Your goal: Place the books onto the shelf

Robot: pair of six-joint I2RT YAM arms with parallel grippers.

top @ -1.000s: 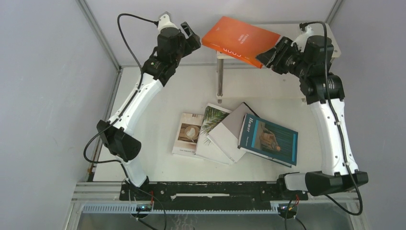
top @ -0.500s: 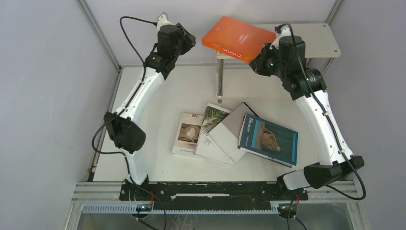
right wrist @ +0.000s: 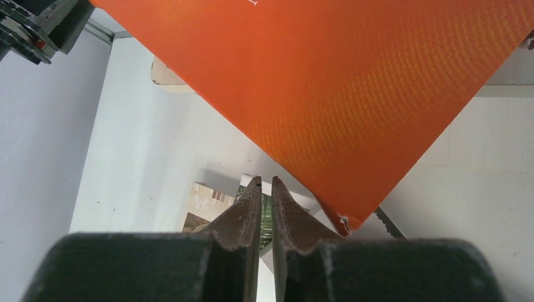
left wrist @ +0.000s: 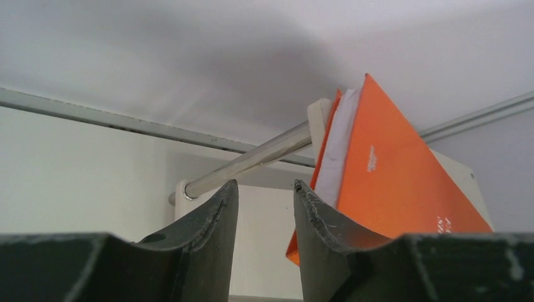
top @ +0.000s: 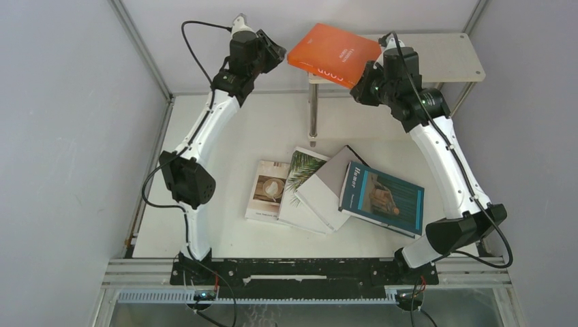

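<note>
The bright orange book (top: 334, 54) lies askew on the shelf's top board (top: 443, 58), with its left end hanging past the edge. My left gripper (top: 278, 53) hovers just left of that end, open and empty; in its wrist view (left wrist: 264, 185) the orange book (left wrist: 390, 176) stands just to its right. My right gripper (top: 359, 88) sits at the book's near corner, jaws almost together on nothing (right wrist: 266, 181), below the orange cover (right wrist: 327, 82). On the table lie the coffee-cup book (top: 267, 191), the palm-leaf book (top: 303, 178), the grey-white book (top: 334, 184) and the teal book (top: 385, 199).
A shiny metal shelf leg (top: 313, 116) stands behind the table books. The grey enclosure walls and frame bars (top: 140, 48) close in on both sides and at the back. The arm bases sit on the near rail (top: 293, 269).
The right gripper has let go of the orange book's right end, closed up and swung left to its near corner. The left gripper has narrowed and moved a little toward the book.
</note>
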